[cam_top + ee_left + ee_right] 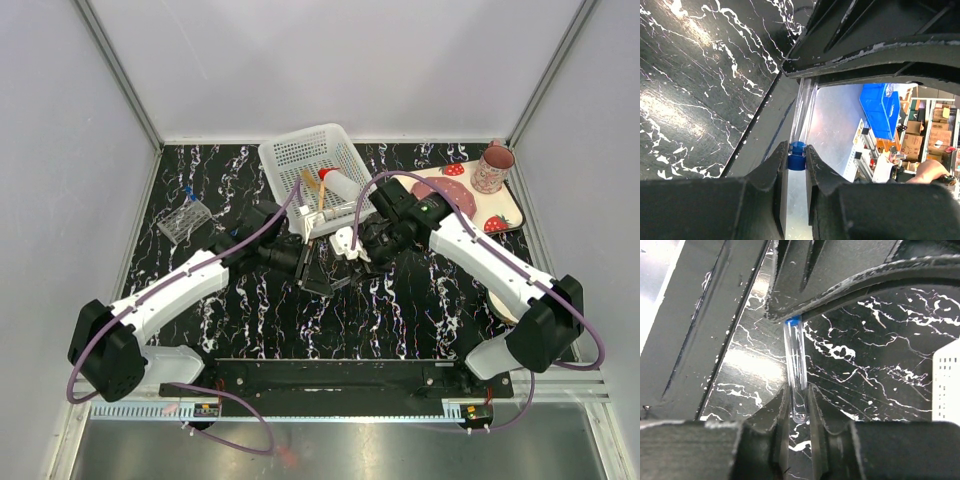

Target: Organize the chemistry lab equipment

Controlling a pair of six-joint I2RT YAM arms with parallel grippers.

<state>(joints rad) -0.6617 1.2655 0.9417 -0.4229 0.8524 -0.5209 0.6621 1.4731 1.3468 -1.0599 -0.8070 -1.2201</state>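
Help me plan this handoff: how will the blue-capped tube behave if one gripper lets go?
The tube looks smooth and thin, so it may slip in the right gripper's narrow fingers. It seems stiff and light, spanning straight to the left gripper, pinched at its blue cap. Being round, it would probably roll on the table.

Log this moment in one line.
left hand: shut on blue-capped tube, cap end | right hand: shut on its clear end | status: likely handover
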